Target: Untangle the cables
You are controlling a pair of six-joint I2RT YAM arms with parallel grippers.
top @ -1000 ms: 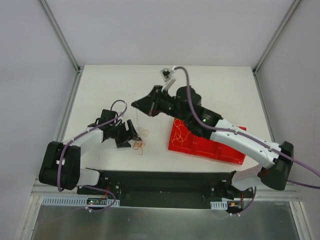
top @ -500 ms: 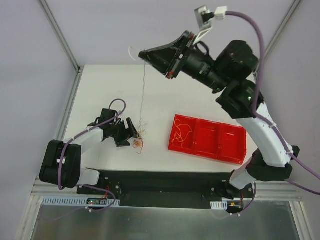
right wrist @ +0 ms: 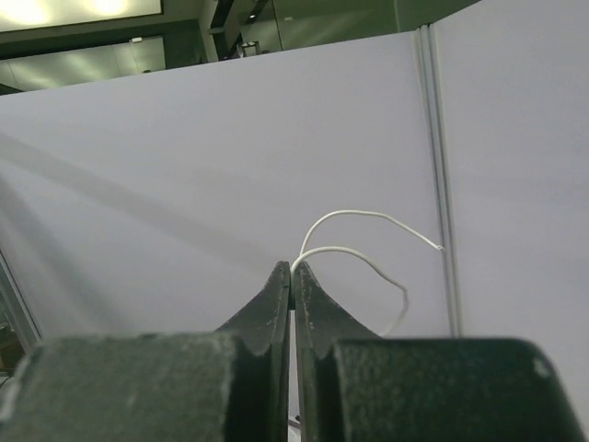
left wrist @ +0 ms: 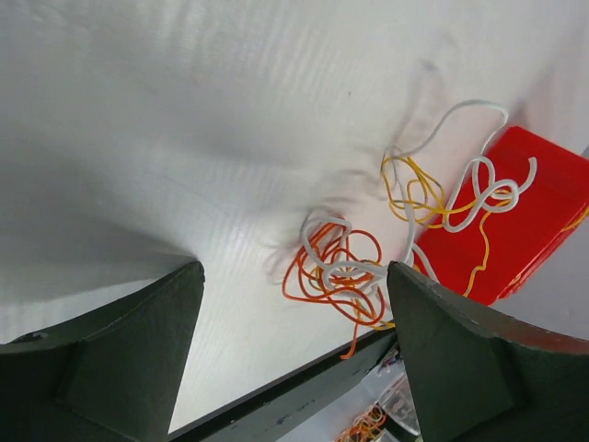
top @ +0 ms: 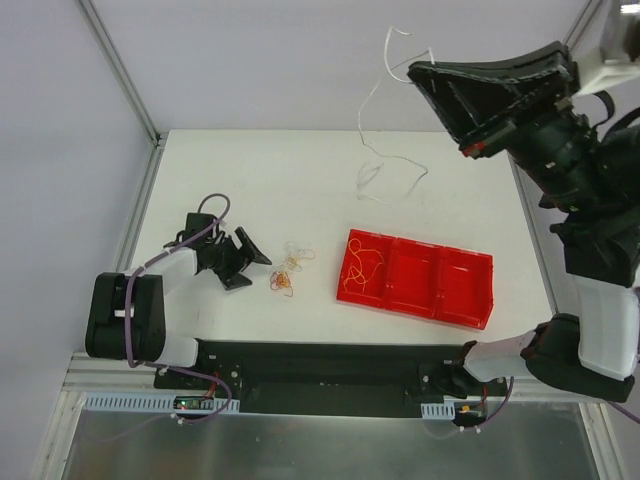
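A small tangle of orange, yellow and white cables (top: 288, 272) lies on the white table, also in the left wrist view as the tangle (left wrist: 336, 272). My left gripper (top: 252, 270) sits just left of it, open, with nothing between its fingers (left wrist: 138, 350). My right gripper (top: 412, 70) is raised high at the upper right, shut on one white cable (top: 372, 160). That cable hangs down in loose curls, clear of the tangle. In the right wrist view the white cable (right wrist: 368, 253) sticks out from the closed tips of the right gripper (right wrist: 292, 269).
A red three-compartment tray (top: 460, 290) stands right of the tangle; orange-yellow strands (top: 362, 268) lie in its left compartment. The tray's corner (left wrist: 534, 212) shows beyond the tangle. A black base rail (top: 320, 365) runs along the near edge.
The right arm rose and swung right, pulling the white cable out of the tangle. The left gripper opened wider and backed off left from the tangle.
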